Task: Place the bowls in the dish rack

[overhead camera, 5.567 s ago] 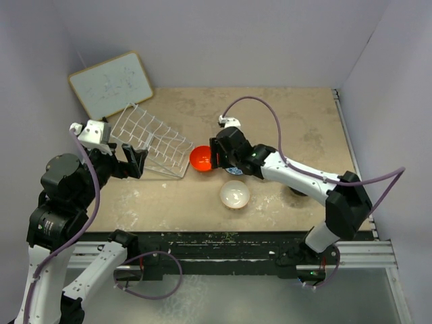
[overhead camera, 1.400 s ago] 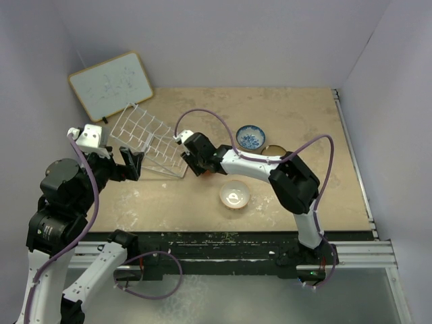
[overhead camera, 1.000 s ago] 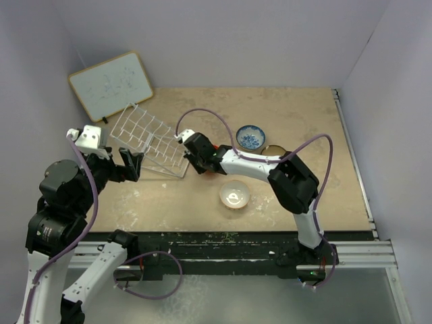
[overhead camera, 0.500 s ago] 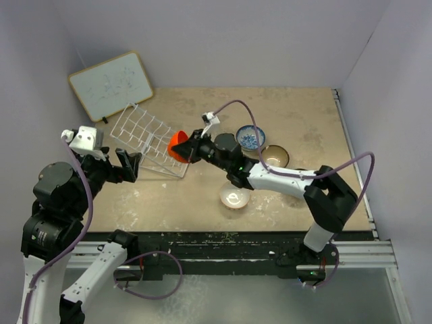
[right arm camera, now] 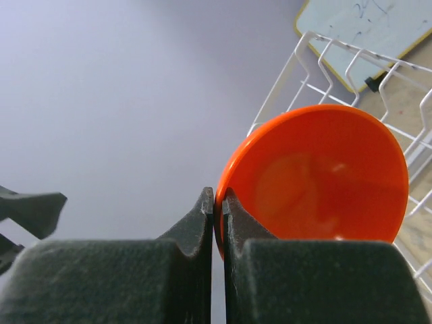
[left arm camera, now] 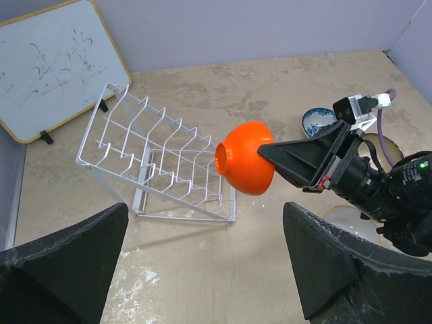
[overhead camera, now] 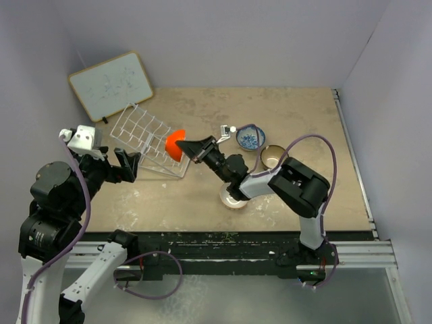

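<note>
My right gripper (right arm camera: 218, 199) is shut on the rim of the orange-red bowl (right arm camera: 317, 175). The bowl (overhead camera: 175, 143) hangs on edge in the air at the right end of the dish rack (overhead camera: 145, 140), a white wire grid. The left wrist view shows the bowl (left arm camera: 246, 157) just off the rack's (left arm camera: 158, 158) near corner, its base toward the prongs. A white bowl (overhead camera: 233, 198) lies under the right arm. A blue-and-white bowl (overhead camera: 251, 138) and a tan bowl (overhead camera: 273, 156) sit further right. My left gripper (overhead camera: 128, 164) stands open and empty, left of the rack.
A wood-framed whiteboard (overhead camera: 111, 84) leans against the back-left wall behind the rack. The right arm's purple cable (overhead camera: 307, 145) loops over the table near the tan bowl. Grey walls close in the table on three sides.
The right gripper has lifted the orange-red bowl off the table and turned it on edge beside the rack. The right arm's elbow swung left and toward the back. The left gripper hardly moved.
</note>
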You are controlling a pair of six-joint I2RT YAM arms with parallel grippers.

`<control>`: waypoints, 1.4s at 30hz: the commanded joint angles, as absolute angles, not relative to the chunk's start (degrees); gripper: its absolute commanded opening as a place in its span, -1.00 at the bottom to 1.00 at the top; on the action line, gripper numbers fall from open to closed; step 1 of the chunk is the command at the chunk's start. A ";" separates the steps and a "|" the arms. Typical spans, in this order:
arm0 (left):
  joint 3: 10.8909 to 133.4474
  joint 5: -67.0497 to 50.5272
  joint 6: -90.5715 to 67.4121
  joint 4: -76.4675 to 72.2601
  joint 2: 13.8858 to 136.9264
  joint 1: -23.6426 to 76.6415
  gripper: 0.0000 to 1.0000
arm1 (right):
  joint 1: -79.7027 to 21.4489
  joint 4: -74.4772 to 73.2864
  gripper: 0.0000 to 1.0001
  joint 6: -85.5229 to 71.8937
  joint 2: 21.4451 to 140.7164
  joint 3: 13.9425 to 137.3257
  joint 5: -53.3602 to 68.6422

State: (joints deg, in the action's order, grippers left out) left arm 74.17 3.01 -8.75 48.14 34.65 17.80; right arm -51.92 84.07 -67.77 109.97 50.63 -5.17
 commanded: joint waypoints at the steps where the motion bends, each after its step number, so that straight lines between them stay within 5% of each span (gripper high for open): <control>1: 75.46 2.25 -7.91 47.09 35.09 18.06 0.98 | -50.47 98.01 -1.00 -76.59 113.82 53.28 -7.56; 42: 73.40 1.99 -7.85 46.82 35.15 18.05 0.98 | -49.67 100.37 -1.00 -88.65 125.67 53.36 -11.37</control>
State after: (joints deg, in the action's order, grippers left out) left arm 73.45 2.85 -8.29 48.60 34.96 17.80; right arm -49.74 89.97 -87.02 124.77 53.67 -9.98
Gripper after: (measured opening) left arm 0.990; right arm 0.043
